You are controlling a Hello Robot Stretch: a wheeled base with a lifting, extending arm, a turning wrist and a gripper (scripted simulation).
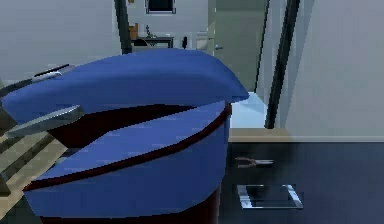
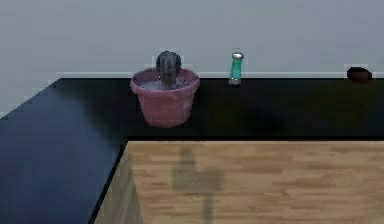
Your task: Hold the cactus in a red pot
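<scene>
Currently cactus (image 2: 168,67) stands upright in pinkish-red pot (image 2: 165,100) on black worktop (image 2: 60,130), near worktop's inner corner, beside wood floor (image 2: 260,180). Teal bottle (image 2: 237,69) stands further along by grey wall, apart from pot. Small dark bowl (image 2: 359,73) sits well beyond bottle. Forward view: big blue chair (image 1: 140,120) close up, doorway (image 1: 240,50) behind it. Hand state: cannot tell.

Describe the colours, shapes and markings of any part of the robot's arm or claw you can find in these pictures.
The arm's and claw's colours, shapes and markings cannot be told here. The arm side view has a wooden surface, a black surface, and a cactus in a reddish pot.
</scene>
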